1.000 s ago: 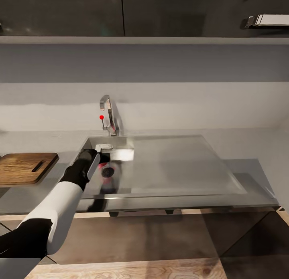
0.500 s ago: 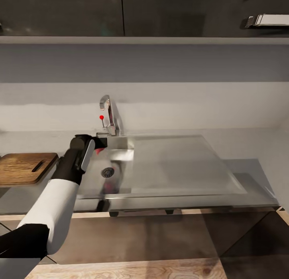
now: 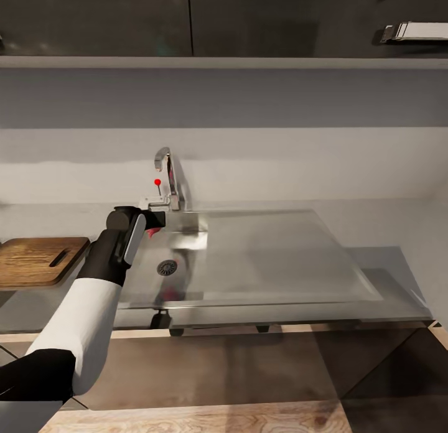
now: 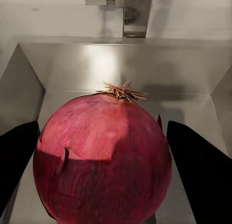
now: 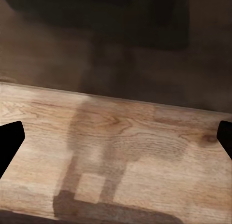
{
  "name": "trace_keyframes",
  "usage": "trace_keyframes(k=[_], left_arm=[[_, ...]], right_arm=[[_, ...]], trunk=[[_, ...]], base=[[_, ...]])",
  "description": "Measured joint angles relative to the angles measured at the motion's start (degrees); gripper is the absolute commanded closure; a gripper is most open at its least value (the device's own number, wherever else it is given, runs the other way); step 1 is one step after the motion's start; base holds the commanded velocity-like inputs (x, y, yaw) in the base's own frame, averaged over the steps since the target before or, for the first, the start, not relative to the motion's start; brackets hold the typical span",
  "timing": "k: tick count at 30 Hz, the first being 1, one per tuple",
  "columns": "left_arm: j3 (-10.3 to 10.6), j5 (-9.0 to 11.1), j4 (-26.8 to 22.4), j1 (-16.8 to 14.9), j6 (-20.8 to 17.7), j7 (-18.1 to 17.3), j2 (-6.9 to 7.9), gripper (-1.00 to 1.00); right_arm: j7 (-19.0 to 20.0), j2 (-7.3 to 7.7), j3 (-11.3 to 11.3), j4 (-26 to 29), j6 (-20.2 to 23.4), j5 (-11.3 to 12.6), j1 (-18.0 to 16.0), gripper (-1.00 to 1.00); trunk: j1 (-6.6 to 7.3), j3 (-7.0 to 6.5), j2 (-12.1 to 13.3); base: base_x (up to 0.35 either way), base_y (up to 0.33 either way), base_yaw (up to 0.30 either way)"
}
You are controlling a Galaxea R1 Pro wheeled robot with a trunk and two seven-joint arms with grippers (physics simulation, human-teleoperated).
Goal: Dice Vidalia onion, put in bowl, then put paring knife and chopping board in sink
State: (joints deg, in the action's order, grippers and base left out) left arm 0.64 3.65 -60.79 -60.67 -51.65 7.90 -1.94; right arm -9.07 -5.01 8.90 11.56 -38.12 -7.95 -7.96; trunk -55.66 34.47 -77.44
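Left gripper [image 3: 151,224] clamps the Vidalia onion [image 4: 102,159] above the sink [image 3: 249,259], chopping board [image 3: 38,259] at nine o'clock; right gripper [image 5: 116,137] spread wide.

The left gripper [image 3: 155,224], closed on the Vidalia onion [image 4: 102,156], occupies the air above the sink [image 3: 186,290] basin's rear left part. The tap [image 3: 167,179] rises directly behind it, its red knob [image 3: 157,182] just beside the gripper; passage rearward is blocked there. The basin interior around the drain [image 3: 167,268] is open. The drainboard [image 3: 280,259] offers a wide flat unobstructed surface. On the counter [image 3: 398,221], the chopping board [image 3: 38,260] lies beyond the sink's left side, its top bare. The right gripper [image 5: 116,137] faces wooden floor [image 5: 121,151], nothing between its fingers.
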Motion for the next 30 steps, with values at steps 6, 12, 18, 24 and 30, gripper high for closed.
trace_keyframes(k=[6, 12, 18, 24, 30], left_arm=[[0.0, 0.0, -0.7, 0.3, 0.0, 0.0, 0.07, 1.00], [0.0, 0.0, -2.5, 0.3, -0.1, 0.0, 0.11, 1.00], [0.0, 0.0, -4.9, 0.4, -0.7, -0.1, 0.16, 1.00], [0.0, 0.0, -8.8, 0.4, -4.9, -0.1, 0.20, 1.00], [0.0, 0.0, -9.8, 0.4, -5.3, -0.1, 0.25, 1.00]], right_arm=[[0.0, 0.06, 0.0, 0.0, 0.0, 0.0, 0.0, -1.00], [0.0, 0.01, 0.0, 0.0, 0.0, 0.0, 0.0, -1.00], [0.0, 0.02, -0.1, 0.0, 0.0, 0.0, 0.0, -1.00], [0.0, 0.04, 0.0, 0.0, 0.0, 0.0, 0.0, -1.00], [0.0, 0.02, -0.1, 0.0, 0.0, 0.0, 0.0, -1.00]], trunk=[[0.00, 0.00, 0.0], [0.00, 0.00, 0.0], [0.00, 0.00, 0.0], [0.00, 0.00, 0.0], [-0.02, 0.00, 0.0]], base=[[0.000, 0.059, 0.000], [0.000, 0.263, 0.000], [0.000, 0.296, 0.000], [-0.001, 0.299, 0.000], [-0.121, 0.263, 0.000]])
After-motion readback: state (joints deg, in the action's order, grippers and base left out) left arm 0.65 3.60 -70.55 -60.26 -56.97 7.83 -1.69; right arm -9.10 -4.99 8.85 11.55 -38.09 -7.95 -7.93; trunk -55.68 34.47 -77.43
